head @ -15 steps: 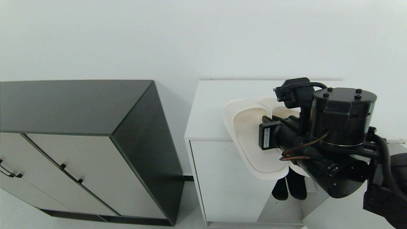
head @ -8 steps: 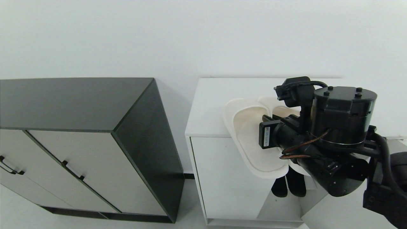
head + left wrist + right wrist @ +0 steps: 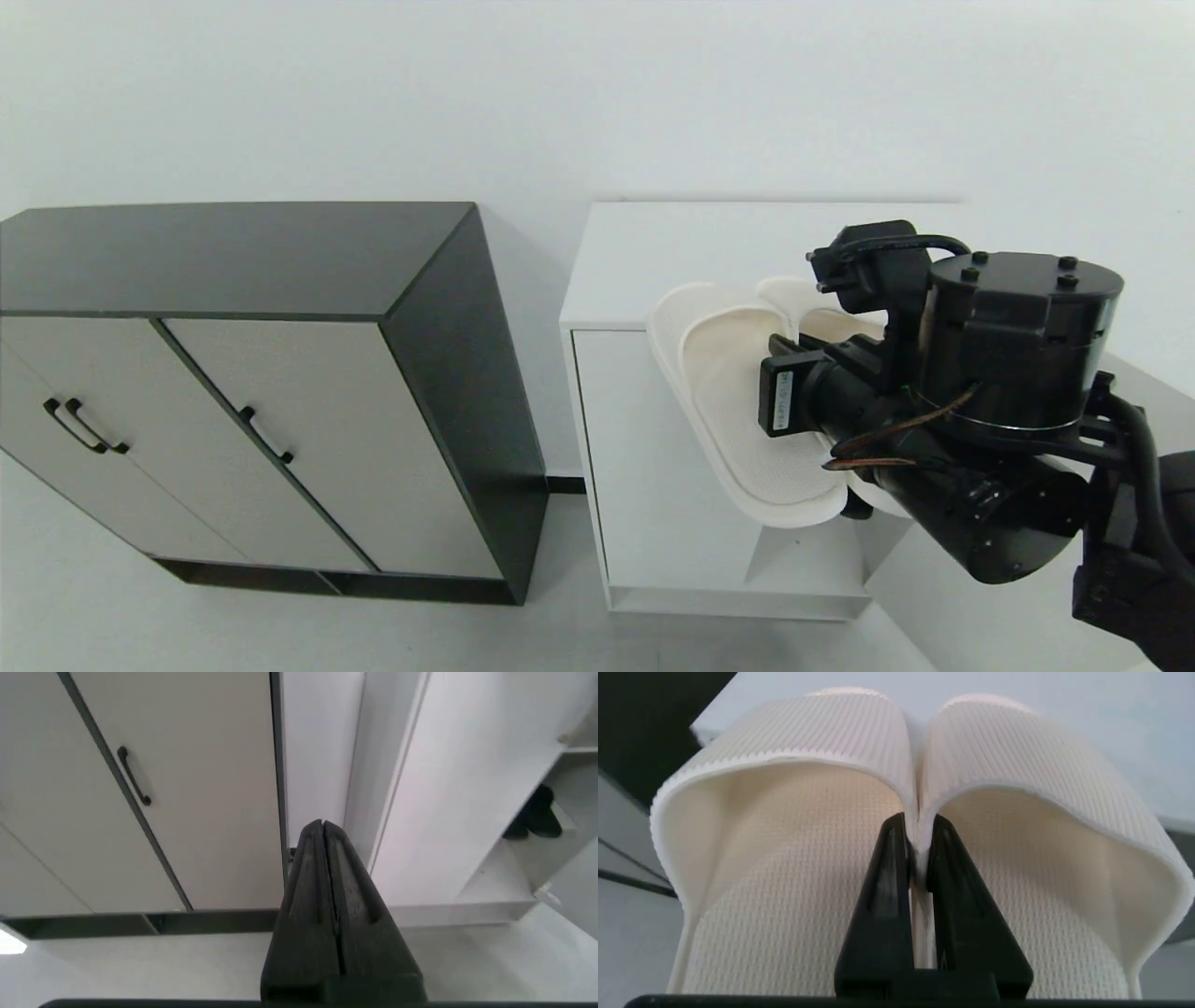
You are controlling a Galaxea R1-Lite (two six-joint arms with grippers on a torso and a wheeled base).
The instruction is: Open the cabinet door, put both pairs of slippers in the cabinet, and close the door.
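- A tall cabinet with a black top and sides stands against the pale wall on the robot's left. Its three light grey doors are shut, and each has a slim black handle.
- Just beside it, to the right, stands a white cabinet with a flat white top. Its right part is open onto inner shelves.
- A pair of cream slippers with a woven, waffle-like texture hangs in the air in front of the white cabinet's top front edge. The two slippers are side by side with their upper sides tilted towards the camera.
- A pair of black slippers sits on a shelf inside the white cabinet.
- The right gripper has its black fingers clamped on the two touching inner edges of the cream slippers.
- The left gripper is low down, facing the gap between the two cabinets. Its fingers are pressed together on nothing.
- A small white label sits on the right wrist. Its print is too small to read.
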